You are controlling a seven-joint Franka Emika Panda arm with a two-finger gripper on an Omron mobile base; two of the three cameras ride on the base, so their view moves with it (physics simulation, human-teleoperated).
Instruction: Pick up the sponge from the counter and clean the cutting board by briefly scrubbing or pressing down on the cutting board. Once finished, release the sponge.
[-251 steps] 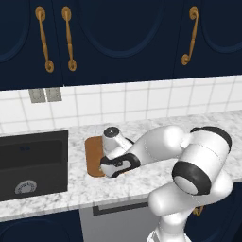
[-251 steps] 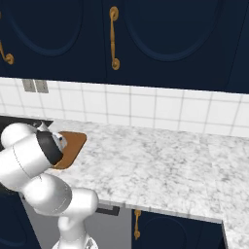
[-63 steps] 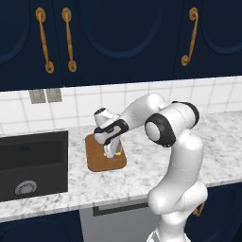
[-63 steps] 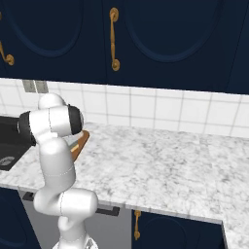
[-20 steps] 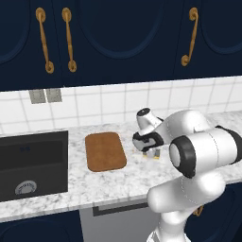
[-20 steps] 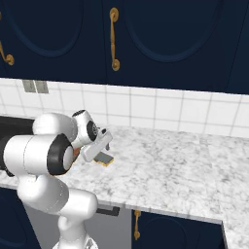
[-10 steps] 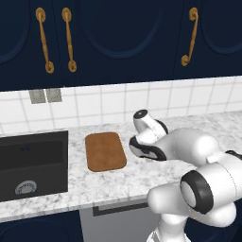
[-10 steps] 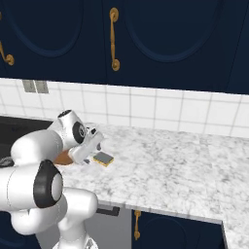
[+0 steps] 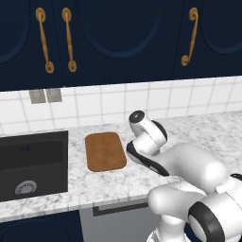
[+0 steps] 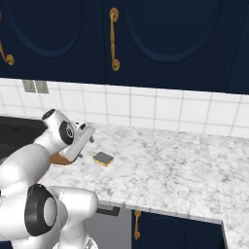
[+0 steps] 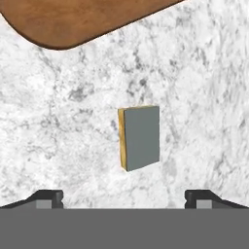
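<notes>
The sponge (image 11: 140, 137) lies flat on the counter (image 11: 58, 121), grey scouring side up with its yellow edge showing on the left. My gripper (image 11: 124, 197) hovers above it, open. Both fingertips (image 11: 47, 196) stand wide apart and clear of the sponge, with nothing between them. The brown wooden cutting board (image 11: 73, 19) fills the top of the hand view, apart from the sponge. In the right base view the sponge (image 10: 103, 158) rests just right of my hand, and a corner of the cutting board (image 10: 61, 159) peeks out under the arm. The left base view shows the whole cutting board (image 9: 105, 151), bare.
A black sink basin (image 9: 30, 160) is sunk into the counter (image 9: 118, 182) left of the board. White tiled wall and dark blue cabinets stand behind. Open marble counter (image 10: 170, 160) stretches to the right of the sponge.
A few seconds ago my hand was over the cutting board. It has since swung right of it, and in the last second it has drawn back from the sponge, which stays on the counter.
</notes>
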